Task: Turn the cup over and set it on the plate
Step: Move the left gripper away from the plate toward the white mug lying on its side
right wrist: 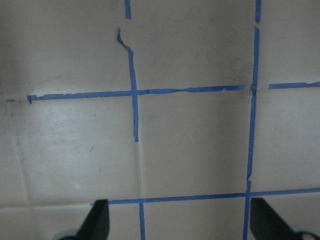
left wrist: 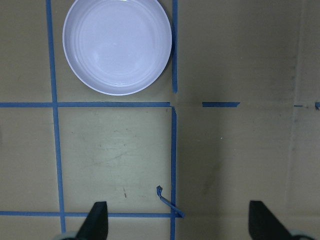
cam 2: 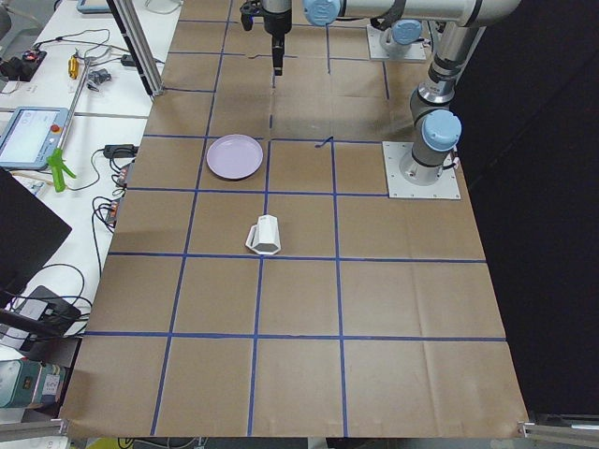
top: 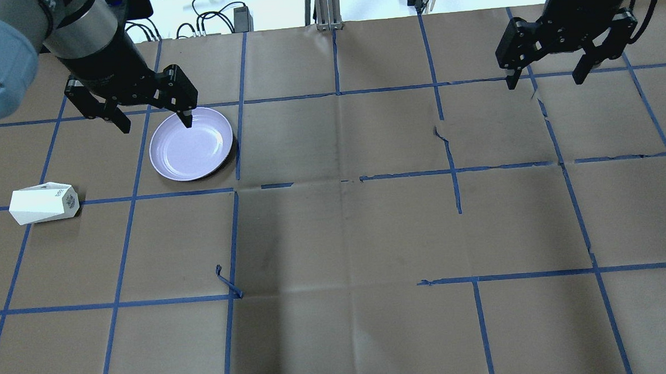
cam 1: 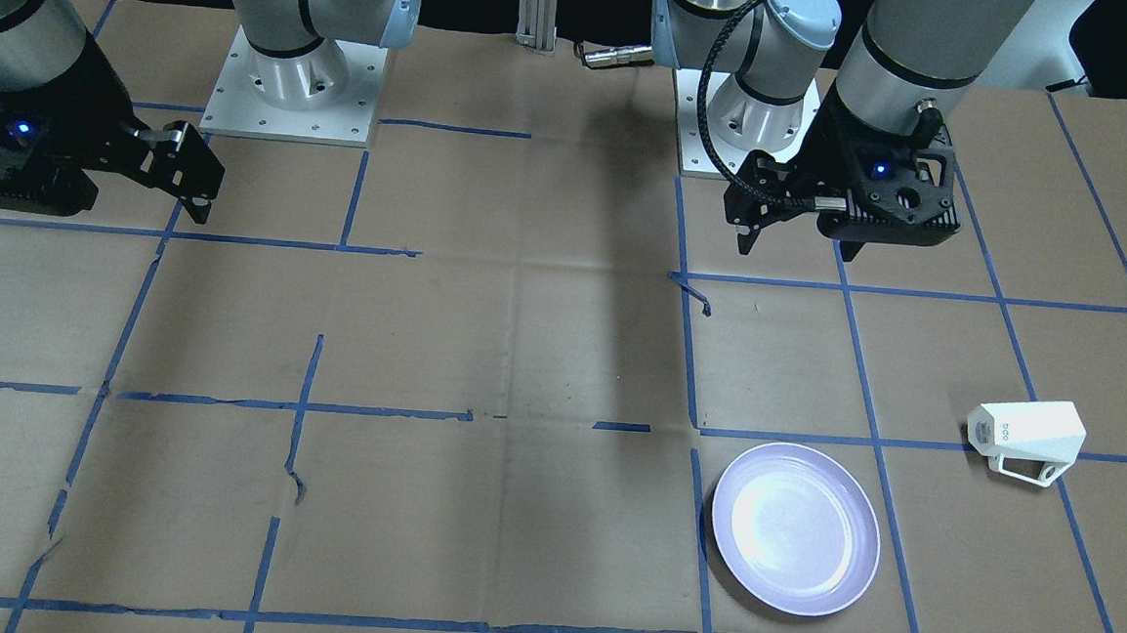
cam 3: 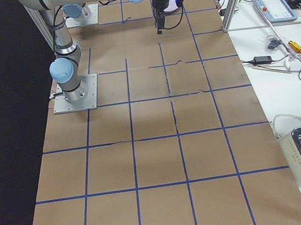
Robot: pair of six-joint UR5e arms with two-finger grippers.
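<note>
The white faceted cup (top: 42, 203) lies on its side at the table's left, and also shows in the front view (cam 1: 1026, 438) and the left side view (cam 2: 264, 234). The lavender plate (top: 191, 143) sits upright and bare to its right; it also shows in the front view (cam 1: 795, 528) and the left wrist view (left wrist: 117, 46). My left gripper (top: 156, 124) hangs open and empty high over bare cardboard on my side of the plate, well away from the cup. Its fingertips frame bare cardboard in the left wrist view (left wrist: 180, 222). My right gripper (top: 543, 82) is open and empty at the far right.
The table is brown cardboard (top: 346, 237) with a blue tape grid. The two arm bases (cam 1: 294, 75) (cam 1: 743, 102) stand at the robot's edge. An aluminium post (top: 325, 7) rises at the far middle edge. Benches with cables and tools line the table's far edge.
</note>
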